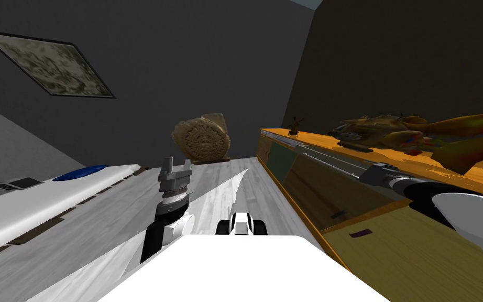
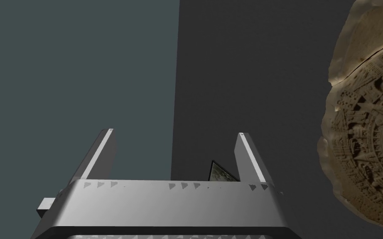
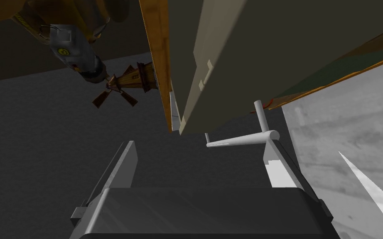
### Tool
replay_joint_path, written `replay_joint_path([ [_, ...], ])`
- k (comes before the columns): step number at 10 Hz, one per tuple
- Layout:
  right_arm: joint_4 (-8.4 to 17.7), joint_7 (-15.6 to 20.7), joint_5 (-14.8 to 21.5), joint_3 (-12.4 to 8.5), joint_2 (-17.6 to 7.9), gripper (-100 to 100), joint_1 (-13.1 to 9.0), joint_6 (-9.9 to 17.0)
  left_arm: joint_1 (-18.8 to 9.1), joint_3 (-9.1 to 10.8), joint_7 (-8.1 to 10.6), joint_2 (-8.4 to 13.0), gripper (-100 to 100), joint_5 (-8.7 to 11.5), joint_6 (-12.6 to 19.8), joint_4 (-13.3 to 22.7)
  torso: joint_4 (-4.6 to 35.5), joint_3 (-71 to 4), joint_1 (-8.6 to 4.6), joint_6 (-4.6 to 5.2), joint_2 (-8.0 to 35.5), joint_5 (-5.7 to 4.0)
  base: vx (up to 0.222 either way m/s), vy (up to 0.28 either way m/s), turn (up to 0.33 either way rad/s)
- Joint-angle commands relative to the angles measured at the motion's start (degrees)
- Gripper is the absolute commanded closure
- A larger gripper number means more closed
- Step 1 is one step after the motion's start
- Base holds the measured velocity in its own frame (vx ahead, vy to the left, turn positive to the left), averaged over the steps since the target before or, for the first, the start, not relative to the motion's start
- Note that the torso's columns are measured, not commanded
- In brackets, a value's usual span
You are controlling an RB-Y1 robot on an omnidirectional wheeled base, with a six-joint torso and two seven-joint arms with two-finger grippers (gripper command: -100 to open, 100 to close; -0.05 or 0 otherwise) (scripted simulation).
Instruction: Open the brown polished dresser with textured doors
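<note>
Here's the big one: the long orange-brown polished wooden dresser point(image 1: 308, 189), running along the dark wall on my right, close enough for the right arm to reach across its front. That is the task's thing, and one panel near me looks to stand out from the front, so I judge the door barely ajar at best.

Across the pale grey plank floor point(image 1: 104, 230) from the dresser runs a long white surface point(image 1: 36, 204) carrying a flat blue disc point(image 1: 80, 173). Beyond the dresser's far end, a round, tan carved stone point(image 1: 202, 139) leans at the grey back wall, with a dark-framed picture point(image 1: 52, 63) high above.

On the dresser's top lies a long orange-brown model craft point(image 1: 392, 133), well back from the front edge, so clear of a swinging door.

Now the right tool point(image 3: 201, 143), spread wide at the dresser's front and gripping nothing. One finger point(image 3: 280, 166) sits right at the thin light grey bar handle point(image 3: 240, 140), probably lined up to hook or pinch it. The bar is not yet between the fingers.

The left tool point(image 1: 177, 163) hangs over the floor, well apart from the dresser, also wide and empty, likely parked out of the way.

Smallest: a little brown windmill figure point(image 1: 295, 125) at the far end of the dresser's top.
</note>
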Motion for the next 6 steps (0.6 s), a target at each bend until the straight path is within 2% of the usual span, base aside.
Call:
replay_joint_path([
  [1,0.16,0.15,0.15,0.00,-0.04,0,-0.04,0.05,0.00,0.00,0.00,0.00,0,0.00,0.00,0.00,0.01,0.03,0.01,-0.01,0.06,0.00,0.000,0.000,0.000],
  [6,0.15,0.14,0.15,-0.05,-0.03,0,0.01,0.04,0.00,0.00,0.00,0.00,0,0.00,0.00,0.00,0.06,0.13,0.02,0.00,0.19,0.01,0.000,0.000,0.000],
])
